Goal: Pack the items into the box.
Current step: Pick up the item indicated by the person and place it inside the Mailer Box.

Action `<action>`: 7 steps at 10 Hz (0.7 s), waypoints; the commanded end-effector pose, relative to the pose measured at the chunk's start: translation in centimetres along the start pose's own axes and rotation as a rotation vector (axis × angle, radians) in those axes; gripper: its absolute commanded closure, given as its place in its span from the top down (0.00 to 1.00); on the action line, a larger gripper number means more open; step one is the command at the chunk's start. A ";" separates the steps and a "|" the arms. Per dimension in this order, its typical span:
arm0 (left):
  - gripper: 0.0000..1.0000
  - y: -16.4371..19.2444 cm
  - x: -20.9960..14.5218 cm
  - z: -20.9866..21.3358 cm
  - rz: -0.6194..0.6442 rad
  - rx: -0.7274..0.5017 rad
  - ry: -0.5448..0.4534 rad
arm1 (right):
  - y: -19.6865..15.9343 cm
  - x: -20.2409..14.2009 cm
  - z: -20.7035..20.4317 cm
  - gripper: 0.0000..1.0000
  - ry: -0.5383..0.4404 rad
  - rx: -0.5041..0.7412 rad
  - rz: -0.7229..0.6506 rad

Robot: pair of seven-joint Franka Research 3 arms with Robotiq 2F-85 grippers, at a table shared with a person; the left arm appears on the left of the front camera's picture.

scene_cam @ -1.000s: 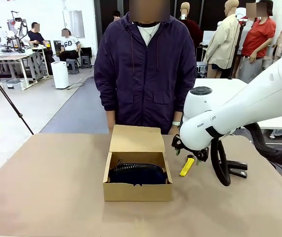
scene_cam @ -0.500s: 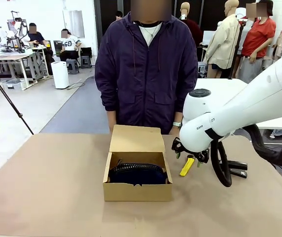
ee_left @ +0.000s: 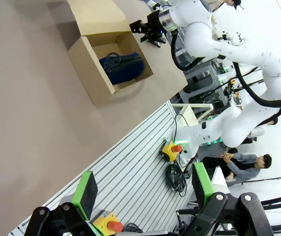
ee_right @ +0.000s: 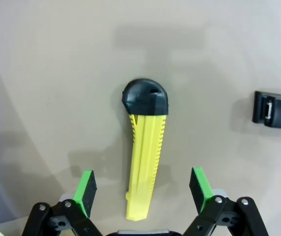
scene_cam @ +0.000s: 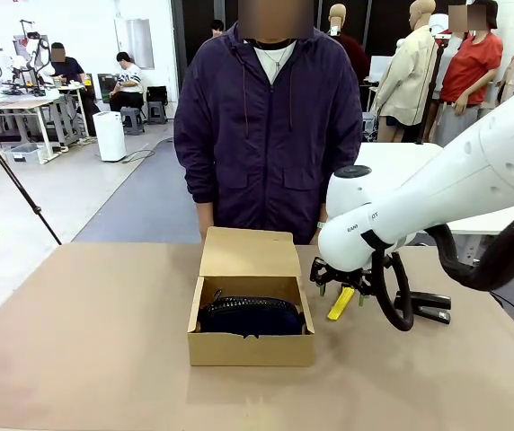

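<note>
knife (ee_right: 148, 162) yellow, blk cap | pouch (scene_cam: 250, 317) navy | box (scene_cam: 250, 348) brown | stapler (scene_cam: 429, 306) blk

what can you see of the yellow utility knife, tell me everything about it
The utility knife is slim, with a ribbed yellow body that looks like plastic and a rounded black cap at one end. It lies flat on the tan table, beside the box on the robot's right. The right gripper is open over it, one green pad on each side, neither touching it. Only the table touches it.
</note>
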State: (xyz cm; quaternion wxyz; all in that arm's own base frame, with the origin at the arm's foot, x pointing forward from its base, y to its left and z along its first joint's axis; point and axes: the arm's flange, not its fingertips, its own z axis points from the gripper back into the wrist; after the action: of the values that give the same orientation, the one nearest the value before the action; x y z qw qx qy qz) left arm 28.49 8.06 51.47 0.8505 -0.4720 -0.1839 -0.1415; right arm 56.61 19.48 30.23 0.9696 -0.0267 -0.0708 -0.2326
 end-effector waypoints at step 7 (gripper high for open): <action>1.00 0.1 -0.2 0.2 -0.005 -0.008 0.005 | 1.2 1.9 -1.0 0.00 0.102 -0.023 -0.007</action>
State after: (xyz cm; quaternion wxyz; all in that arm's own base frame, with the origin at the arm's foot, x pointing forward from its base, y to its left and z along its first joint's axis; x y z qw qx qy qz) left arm 28.49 8.06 51.47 0.8505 -0.4720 -0.1839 -0.1415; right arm 58.12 19.43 29.12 0.9677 -0.0285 -0.0338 -0.2483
